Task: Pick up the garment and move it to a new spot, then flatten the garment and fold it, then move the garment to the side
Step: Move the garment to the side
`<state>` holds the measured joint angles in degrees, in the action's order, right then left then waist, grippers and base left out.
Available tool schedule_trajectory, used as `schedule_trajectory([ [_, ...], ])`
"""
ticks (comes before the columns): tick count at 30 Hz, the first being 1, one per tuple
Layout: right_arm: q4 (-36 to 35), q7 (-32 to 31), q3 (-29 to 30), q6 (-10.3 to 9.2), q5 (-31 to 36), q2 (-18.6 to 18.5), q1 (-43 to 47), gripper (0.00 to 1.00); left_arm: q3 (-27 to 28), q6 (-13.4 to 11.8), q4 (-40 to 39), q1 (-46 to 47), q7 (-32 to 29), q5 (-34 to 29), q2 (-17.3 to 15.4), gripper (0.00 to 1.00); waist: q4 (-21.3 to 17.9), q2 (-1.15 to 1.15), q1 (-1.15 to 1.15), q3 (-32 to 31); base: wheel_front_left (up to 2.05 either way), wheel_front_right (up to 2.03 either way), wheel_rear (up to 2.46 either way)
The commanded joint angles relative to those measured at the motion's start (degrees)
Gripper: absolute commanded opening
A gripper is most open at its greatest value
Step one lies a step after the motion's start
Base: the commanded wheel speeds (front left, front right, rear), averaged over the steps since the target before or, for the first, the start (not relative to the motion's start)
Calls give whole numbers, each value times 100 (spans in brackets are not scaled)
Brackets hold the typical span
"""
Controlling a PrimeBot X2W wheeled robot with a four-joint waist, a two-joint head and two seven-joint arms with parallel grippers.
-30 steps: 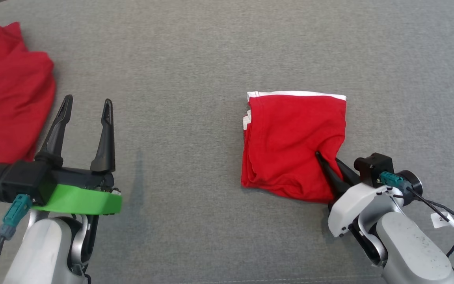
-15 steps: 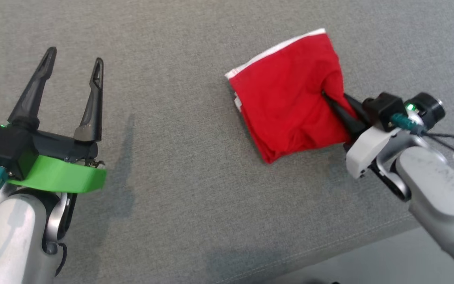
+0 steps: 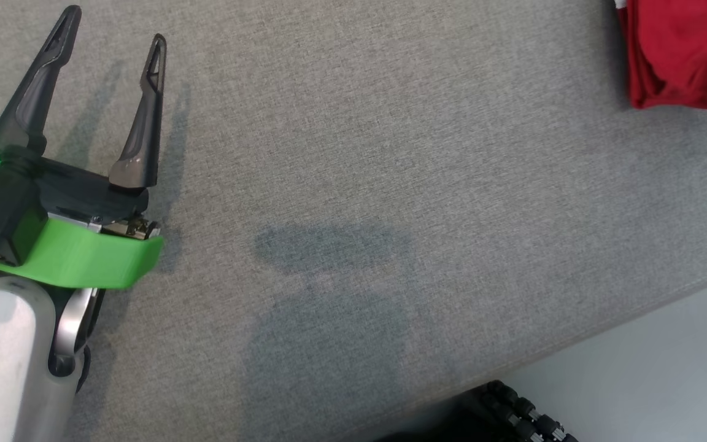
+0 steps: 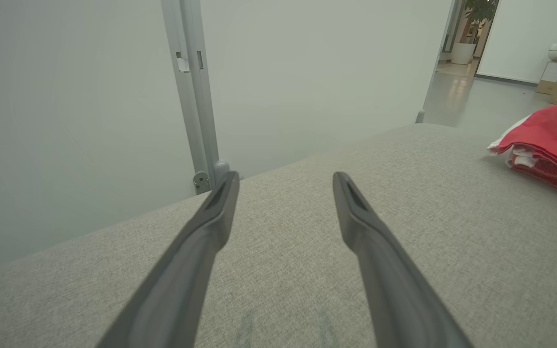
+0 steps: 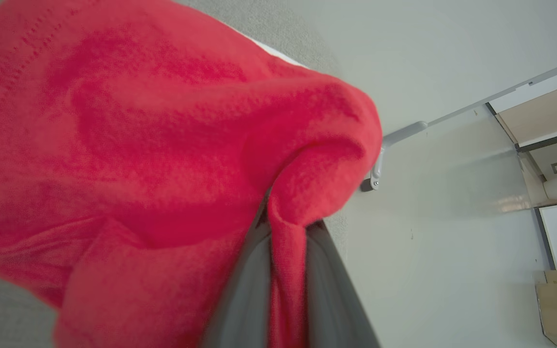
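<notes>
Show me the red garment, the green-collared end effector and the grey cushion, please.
red garment (image 3: pixel 685 52): head view, folded cloth's middle.
left end effector (image 3: pixel 115 24): head view, midway between fingertips.
grey cushion (image 3: pixel 390 153): head view, bare fabric.

Bright, even light; soft shadows on the grey fabric surface; garment blurred close against the right wrist lens.

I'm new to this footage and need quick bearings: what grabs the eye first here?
The red garment, bunched and pinched in the shut right end effector, seen at the head view's top right. Then the left end effector at the left, wide open and empty above the grey fabric surface.
</notes>
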<state>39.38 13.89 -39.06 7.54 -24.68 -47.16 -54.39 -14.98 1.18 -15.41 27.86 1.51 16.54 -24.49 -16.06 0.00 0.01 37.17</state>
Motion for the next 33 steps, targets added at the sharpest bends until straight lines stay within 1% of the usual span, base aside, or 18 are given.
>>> schedule_trajectory([
  [1,108,32,61,-10,-69,22,-116,0,7,12,-35,105,-21,-67,-60,100,25,0,-1,344,0,0,0],
  [4,285,46,164,-11,-56,-26,-185,0,-2,3,-66,130,-22,-82,-68,100,47,0,-1,384,0,0,0],
  [6,445,53,252,-10,-85,61,-233,0,-17,-8,-81,130,-15,-87,-76,100,66,0,-1,403,0,0,0],
  [7,674,62,382,-10,-111,164,-280,100,-32,-18,-81,138,-18,-89,-77,100,80,0,-1,411,0,0,0],
  [10,934,87,594,-10,-81,327,-351,100,-52,-23,-68,161,-26,-83,-71,100,90,0,-1,404,0,0,0],
  [14,1198,127,1029,-10,-162,497,-268,100,-78,-41,5,160,10,-74,-50,100,97,0,-1,309,0,0,0],
  [15,1222,130,1159,-10,-161,532,-221,100,-80,-51,34,143,26,-66,-39,100,99,0,-1,262,0,0,0],
  [18,1040,136,1805,-10,-137,613,-49,100,-77,-91,138,7,103,-20,2,100,86,0,-1,75,0,0,0],
  [20,819,133,2313,-10,-46,721,211,100,-74,-124,228,-110,168,21,37,100,83,0,-1,-96,0,0,0],
  [23,227,135,3077,-10,137,1048,671,100,-37,-200,356,-310,264,83,83,100,76,0,-1,-397,0,0,0],
  [24,51,135,3300,-10,290,1127,870,100,-28,-236,424,-400,276,112,98,100,84,0,-1,-511,0,0,0],
  [26,-386,135,3723,-10,440,1455,1242,100,-14,-270,501,-527,325,181,131,100,106,0,-1,-700,0,0,0],
  [28,-837,136,4021,-10,666,1787,1603,100,10,-328,602,-698,362,247,162,100,132,0,-1,-900,0,0,0],
  [33,-1845,136,4494,-10,1005,2573,2410,100,28,-420,802,-999,515,381,304,100,316,0,-1,-1313,0,0,0],
])
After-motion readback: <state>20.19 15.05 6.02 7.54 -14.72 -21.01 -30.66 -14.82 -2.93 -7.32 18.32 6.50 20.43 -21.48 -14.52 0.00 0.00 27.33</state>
